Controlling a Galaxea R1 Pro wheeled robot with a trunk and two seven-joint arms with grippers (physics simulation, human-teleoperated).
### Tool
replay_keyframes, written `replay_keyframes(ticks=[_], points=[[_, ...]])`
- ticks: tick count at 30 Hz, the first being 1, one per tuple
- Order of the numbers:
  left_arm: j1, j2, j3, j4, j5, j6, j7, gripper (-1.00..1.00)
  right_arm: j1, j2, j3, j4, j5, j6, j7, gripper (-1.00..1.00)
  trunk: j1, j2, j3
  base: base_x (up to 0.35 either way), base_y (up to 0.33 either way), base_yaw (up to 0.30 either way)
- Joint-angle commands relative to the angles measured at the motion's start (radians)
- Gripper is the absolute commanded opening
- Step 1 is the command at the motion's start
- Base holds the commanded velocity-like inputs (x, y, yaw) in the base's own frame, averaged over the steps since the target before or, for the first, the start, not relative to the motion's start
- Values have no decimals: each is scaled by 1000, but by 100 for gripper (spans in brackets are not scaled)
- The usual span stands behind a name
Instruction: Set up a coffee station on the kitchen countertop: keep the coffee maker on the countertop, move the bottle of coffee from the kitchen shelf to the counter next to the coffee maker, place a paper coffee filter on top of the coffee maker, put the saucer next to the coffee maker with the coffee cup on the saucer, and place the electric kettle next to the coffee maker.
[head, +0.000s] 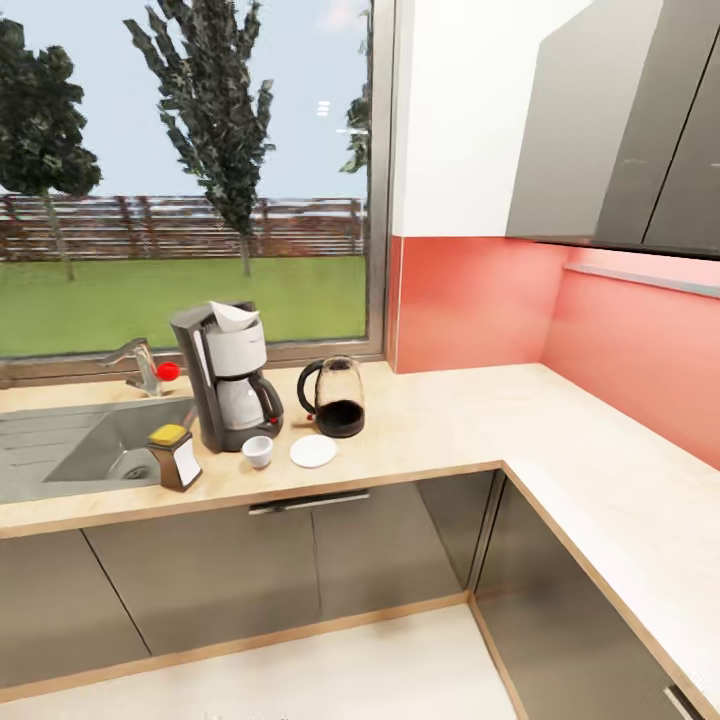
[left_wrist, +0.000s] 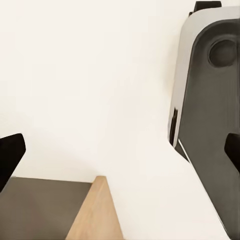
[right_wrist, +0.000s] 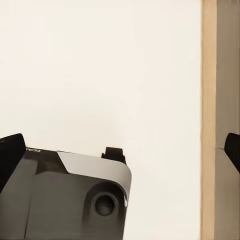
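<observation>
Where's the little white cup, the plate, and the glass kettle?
coffee cup (head: 258, 451), head view, on its side wall.
saucer (head: 313, 451), head view, on its flat middle.
electric kettle (head: 341, 394), head view, on its glass body.

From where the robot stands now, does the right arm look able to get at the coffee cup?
Probably not yet: the coffee cup sits unobstructed on the countertop, but the right claw points down at the floor.
</observation>
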Motion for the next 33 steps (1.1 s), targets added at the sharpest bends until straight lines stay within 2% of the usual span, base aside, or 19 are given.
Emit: replay_keyframes(ticks=[1, 20, 25, 32, 33], points=[[0, 0, -8, -2, 11, 4, 3, 100, 0, 0, 9, 0, -10, -3, -3, 100, 0, -2, -2, 0, 306, 277], [0, 9, -3, -2, 19, 1, 0, 100, 0, 0, 8, 7, -9, -1, -4, 100, 0, -2, -2, 0, 334, 277], [-1, 9, -2, -2, 19, -1, 3, 100, 0, -1, 7, 8, -11, -3, -4, 100, 0, -2, -2, 81, 334, 98], [-1, 3, -16, -4, 5, -3, 3, 100, 0, 1, 7, 4, -11, -4, -5, 100, 0, -2, -2, 109, 48, 2], [-1, 7, -16, -5, 3, -4, 4, 100, 0, 7, 4, -38, -12, -22, -4, 100, 0, -2, -2, 2, 1, 0]])
